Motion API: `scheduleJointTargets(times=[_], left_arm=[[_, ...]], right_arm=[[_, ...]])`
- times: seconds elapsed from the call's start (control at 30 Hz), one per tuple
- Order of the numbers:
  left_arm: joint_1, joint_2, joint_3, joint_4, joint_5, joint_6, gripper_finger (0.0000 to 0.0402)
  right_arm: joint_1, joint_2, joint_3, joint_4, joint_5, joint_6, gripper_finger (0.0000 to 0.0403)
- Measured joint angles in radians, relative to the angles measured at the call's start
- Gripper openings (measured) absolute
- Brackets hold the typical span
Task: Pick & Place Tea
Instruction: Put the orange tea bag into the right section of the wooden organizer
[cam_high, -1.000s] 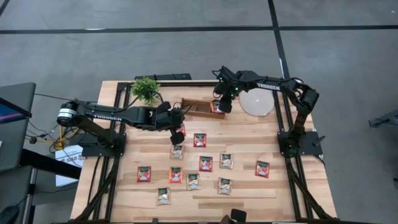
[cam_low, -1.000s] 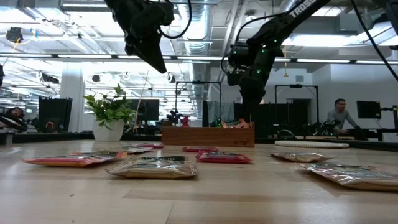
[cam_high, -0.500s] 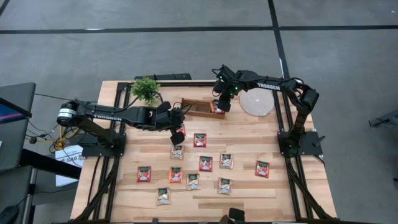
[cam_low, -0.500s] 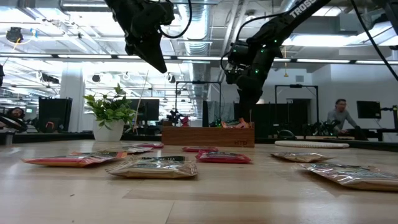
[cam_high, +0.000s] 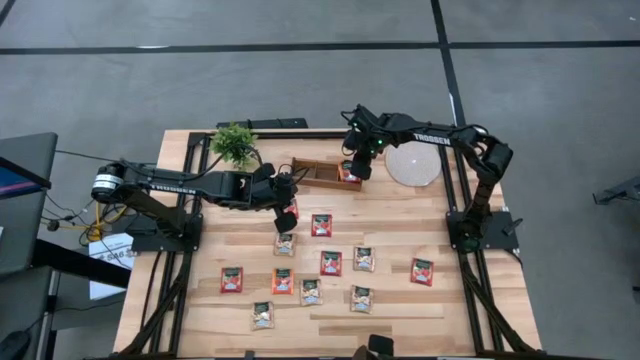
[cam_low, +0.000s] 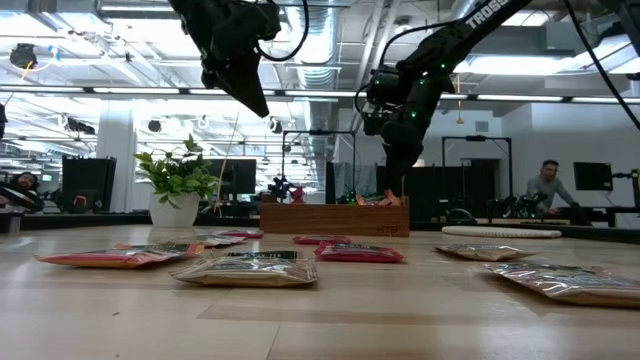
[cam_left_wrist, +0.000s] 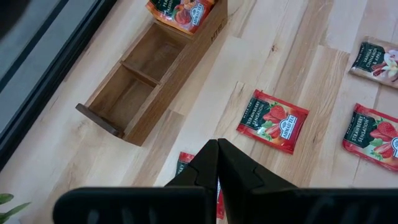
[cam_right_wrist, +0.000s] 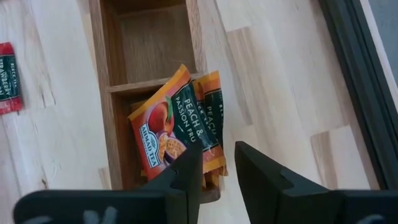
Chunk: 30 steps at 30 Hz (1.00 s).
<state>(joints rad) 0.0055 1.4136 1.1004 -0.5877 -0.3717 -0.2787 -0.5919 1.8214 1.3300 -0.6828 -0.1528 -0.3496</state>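
The tray (cam_right_wrist: 112, 93) holds orange tea sachets (cam_right_wrist: 177, 127) in its end compartment; the next one lies bare. Right gripper (cam_right_wrist: 214, 163) above, fingers apart, empty; left gripper (cam_left_wrist: 217, 163) closed.

We see red, orange and pale green-white tea sachets (cam_high: 331, 262) on the light, streaked wood table (cam_high: 400, 215), orange peach ones (cam_right_wrist: 180, 130) in the brown wooden tray (cam_left_wrist: 149, 74), and a green plant (cam_high: 234, 144).
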Motion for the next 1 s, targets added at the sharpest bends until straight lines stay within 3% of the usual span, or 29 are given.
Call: scheduleJointTargets(times=[1.0], left_arm=[[0.000,0.000,0.000,0.000,0.000,-0.003,0.0000]], right_arm=[[0.016,0.000,0.000,-0.014,-0.001,-0.017,0.0053]])
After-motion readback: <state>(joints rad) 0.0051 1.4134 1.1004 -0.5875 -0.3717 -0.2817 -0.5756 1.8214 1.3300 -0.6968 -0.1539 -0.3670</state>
